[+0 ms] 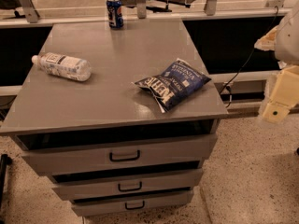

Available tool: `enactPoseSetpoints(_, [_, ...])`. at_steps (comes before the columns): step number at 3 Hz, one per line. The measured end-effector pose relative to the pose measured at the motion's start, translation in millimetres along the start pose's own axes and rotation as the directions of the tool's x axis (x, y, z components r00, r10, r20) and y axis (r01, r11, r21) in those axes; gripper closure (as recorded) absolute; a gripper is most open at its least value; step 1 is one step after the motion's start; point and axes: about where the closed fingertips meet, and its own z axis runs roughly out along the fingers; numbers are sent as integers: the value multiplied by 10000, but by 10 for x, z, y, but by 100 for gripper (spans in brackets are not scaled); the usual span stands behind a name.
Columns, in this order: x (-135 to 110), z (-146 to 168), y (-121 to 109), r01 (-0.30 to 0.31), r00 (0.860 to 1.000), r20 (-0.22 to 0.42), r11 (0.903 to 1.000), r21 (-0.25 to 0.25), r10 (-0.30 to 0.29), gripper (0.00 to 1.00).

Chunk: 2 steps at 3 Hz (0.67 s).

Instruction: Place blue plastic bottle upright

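Observation:
The blue plastic bottle [62, 66] is a small clear bottle with a white cap and a white-bluish label. It lies on its side near the left edge of the grey cabinet top [117, 50], with its cap pointing left. My gripper [276, 110] is at the far right of the view, off the cabinet's right side and well above the level of its top. It is far from the bottle and holds nothing that I can see.
A short blue soda can [115, 12] stands upright at the back edge of the top. A flat blue chip bag [173, 83] lies near the front right corner. Three drawers [125, 156] sit below the top. A black cable [240, 71] hangs to the right.

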Motion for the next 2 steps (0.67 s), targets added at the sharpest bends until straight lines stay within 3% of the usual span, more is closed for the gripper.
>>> enactPoseSetpoints(2, [-47, -4, -17, 108, 9999, 100, 9999, 69, -108, 0])
